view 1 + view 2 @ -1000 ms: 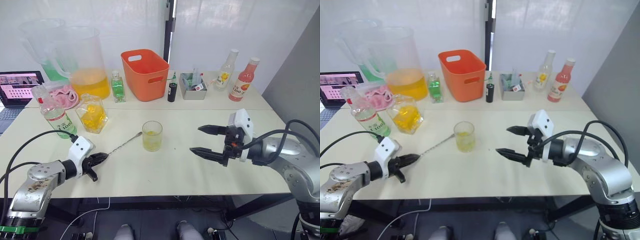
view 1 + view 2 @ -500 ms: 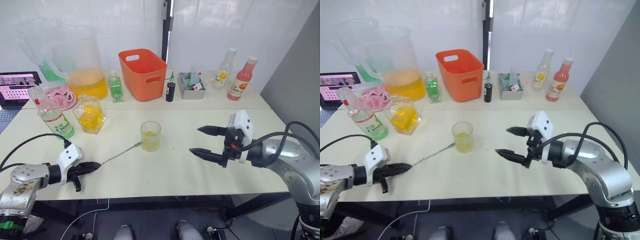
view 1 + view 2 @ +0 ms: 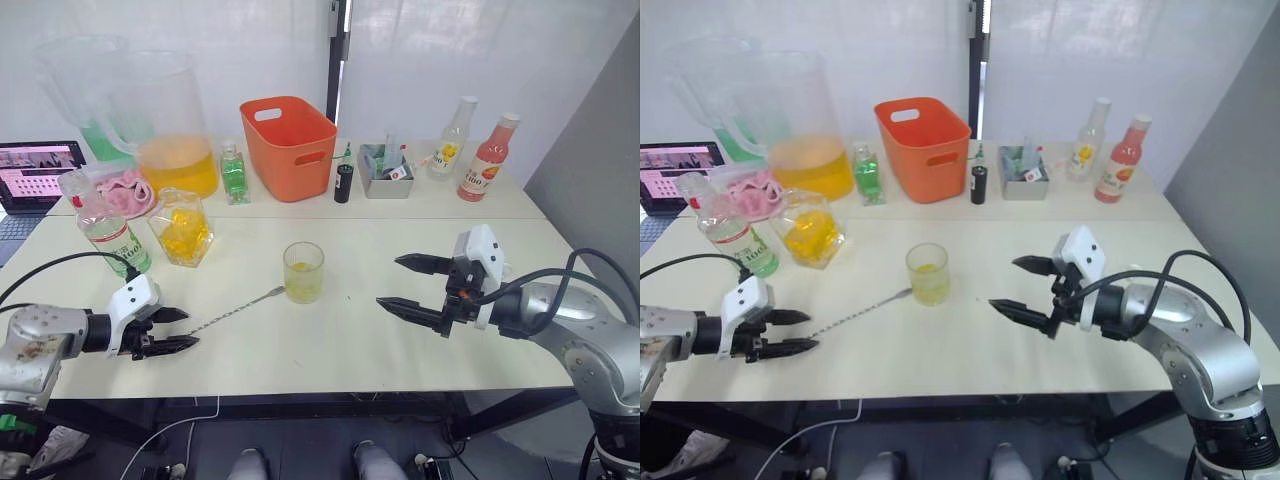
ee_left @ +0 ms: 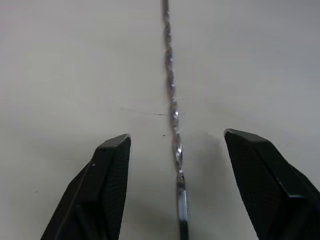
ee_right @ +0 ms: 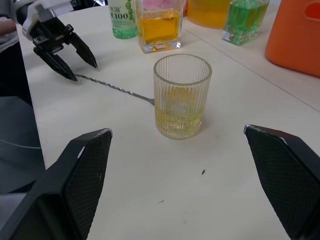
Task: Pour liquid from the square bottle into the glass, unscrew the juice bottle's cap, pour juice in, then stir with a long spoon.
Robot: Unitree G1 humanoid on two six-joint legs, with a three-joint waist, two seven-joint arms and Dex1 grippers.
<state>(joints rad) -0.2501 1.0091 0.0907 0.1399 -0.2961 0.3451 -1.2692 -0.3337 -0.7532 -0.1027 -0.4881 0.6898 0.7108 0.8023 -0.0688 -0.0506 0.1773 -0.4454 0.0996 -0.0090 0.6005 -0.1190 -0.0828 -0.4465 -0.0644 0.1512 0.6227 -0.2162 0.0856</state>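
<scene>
The long spoon [image 3: 236,309] lies flat on the table, its bowl end near the glass [image 3: 304,272], which holds a little yellow liquid. My left gripper [image 3: 178,330] is open at the spoon's handle end; the twisted stem [image 4: 173,115] runs between its fingers [image 4: 107,180], untouched. The square bottle [image 3: 183,228] with orange liquid stands at the back left. Beside it is the green-labelled juice bottle [image 3: 114,238], with a pale cap [image 3: 690,188] on top. Right of the glass, my right gripper [image 3: 390,282] hovers wide open and empty.
Along the back stand a large pitcher [image 3: 170,130] of orange liquid, a small green bottle [image 3: 235,175], an orange basket [image 3: 290,145], a black vial [image 3: 344,183], a grey caddy [image 3: 385,170] and two bottles [image 3: 487,160]. A laptop [image 3: 35,175] and pink cloth [image 3: 125,190] sit far left.
My left gripper has opened and let go of the spoon, which now rests on the table. The left arm has drawn back to the left. The right arm has held still.
</scene>
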